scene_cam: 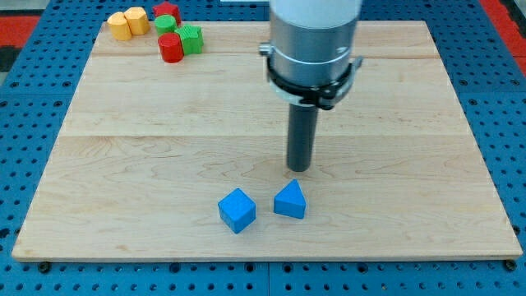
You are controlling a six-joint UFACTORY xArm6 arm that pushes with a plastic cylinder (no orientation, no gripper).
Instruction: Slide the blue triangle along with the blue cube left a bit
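Nearest the view's bottom edge, on the pale wooden board, sit the two task pieces: the small blue cube, turned so one corner faces the view's bottom, and just beside it on the view's right the blue triangle block, a wedge with its peak upward; a narrow gap shows between them, so they are close but apart. Slightly farther up the board, above the triangle and a touch to its right, my tip stands on the wood, near the triangle but not touching it, with its shadow falling between them. I carry no jaws, so nothing is held or clamped; the dark rod simply rises straight into the grey metal cylinder of the arm. Farthest away, at the view's top left corner, a cluster lies well apart from the blue pair: a red cylinder, a green ridged block, a green round piece, a red block of unclear shape, and two yellow blocks side by side. Blue pegboard surrounds the board.
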